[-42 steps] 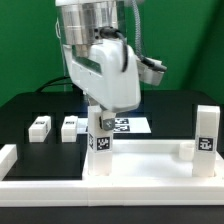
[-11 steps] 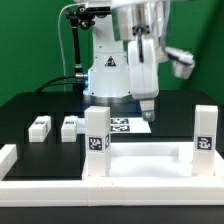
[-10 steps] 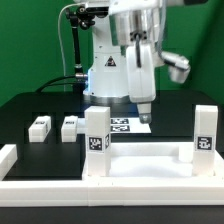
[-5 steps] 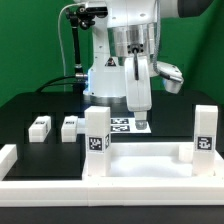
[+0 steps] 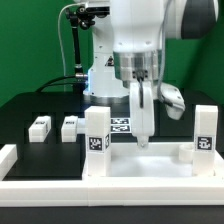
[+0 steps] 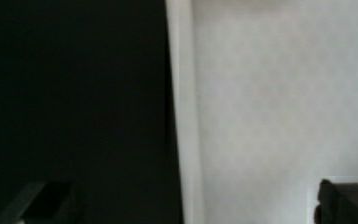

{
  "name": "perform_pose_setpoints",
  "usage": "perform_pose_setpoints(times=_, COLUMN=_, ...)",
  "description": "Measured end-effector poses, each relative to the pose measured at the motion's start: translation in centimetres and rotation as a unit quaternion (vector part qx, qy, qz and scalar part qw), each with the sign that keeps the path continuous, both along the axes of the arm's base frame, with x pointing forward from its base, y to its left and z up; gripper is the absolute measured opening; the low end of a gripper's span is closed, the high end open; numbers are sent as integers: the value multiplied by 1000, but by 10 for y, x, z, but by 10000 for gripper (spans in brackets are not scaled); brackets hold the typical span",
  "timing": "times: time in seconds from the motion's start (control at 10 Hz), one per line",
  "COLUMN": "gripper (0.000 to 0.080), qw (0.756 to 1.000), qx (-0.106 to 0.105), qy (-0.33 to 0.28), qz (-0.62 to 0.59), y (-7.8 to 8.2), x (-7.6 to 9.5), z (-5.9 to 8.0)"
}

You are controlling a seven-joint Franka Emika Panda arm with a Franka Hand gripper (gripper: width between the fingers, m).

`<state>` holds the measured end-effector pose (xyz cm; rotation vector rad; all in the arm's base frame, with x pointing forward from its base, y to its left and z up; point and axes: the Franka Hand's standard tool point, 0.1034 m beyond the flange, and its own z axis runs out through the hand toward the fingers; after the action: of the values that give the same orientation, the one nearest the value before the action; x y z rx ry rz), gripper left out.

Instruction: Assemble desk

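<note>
The white desk top (image 5: 150, 160) lies at the front with its rim up. Two tagged white legs stand upright on it, one at the left corner (image 5: 97, 130) and one at the right corner (image 5: 206, 130). Two more legs (image 5: 39, 127) (image 5: 69, 127) lie loose on the black table at the exterior view's left. My gripper (image 5: 143, 140) hangs fingers down over the desk top's back edge, between the standing legs. In the wrist view the gripper (image 6: 194, 205) is open with nothing between its fingertips (image 6: 34, 200). Below it runs the edge between the white desk top (image 6: 282, 100) and the black table.
The marker board (image 5: 118, 125) lies behind the desk top, partly hidden by the arm. White border rails run along the front (image 5: 100, 192) and the left (image 5: 8, 155). The robot base (image 5: 105, 75) stands at the back.
The gripper has come down from the top of the left standing leg to the desk top's back edge. The jaws opened wider. The left standing leg has turned, and the desk top has shifted slightly left.
</note>
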<state>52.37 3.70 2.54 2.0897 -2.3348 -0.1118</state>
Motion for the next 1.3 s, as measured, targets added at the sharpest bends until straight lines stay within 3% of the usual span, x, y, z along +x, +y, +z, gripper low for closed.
perform_pose_setpoints(times=0.1, gripper=649, qw=1000, qx=-7, qy=6, qz=7, y=6, x=-3, z=-12)
perform_pose_setpoints(times=0.4, gripper=625, qw=1000, qx=-10, qy=5, qz=13, y=7, x=-4, z=-16)
perform_pose_setpoints(times=0.6, gripper=268, qw=1000, qx=-10, qy=5, qz=13, y=7, x=-4, z=-16)
perform_pose_setpoints(times=0.7, gripper=133, qw=1000, qx=-10, qy=5, qz=13, y=7, x=-4, z=-16)
perform_pose_setpoints(times=0.8, gripper=133, qw=1000, qx=-10, qy=5, qz=14, y=7, x=-4, z=-16)
perform_pose_setpoints(times=0.9, gripper=69, qw=1000, qx=-11, qy=1, qz=15, y=7, x=-2, z=-15)
perform_pose_setpoints(times=1.3, gripper=69, qw=1000, qx=-11, qy=1, qz=15, y=7, x=-2, z=-15)
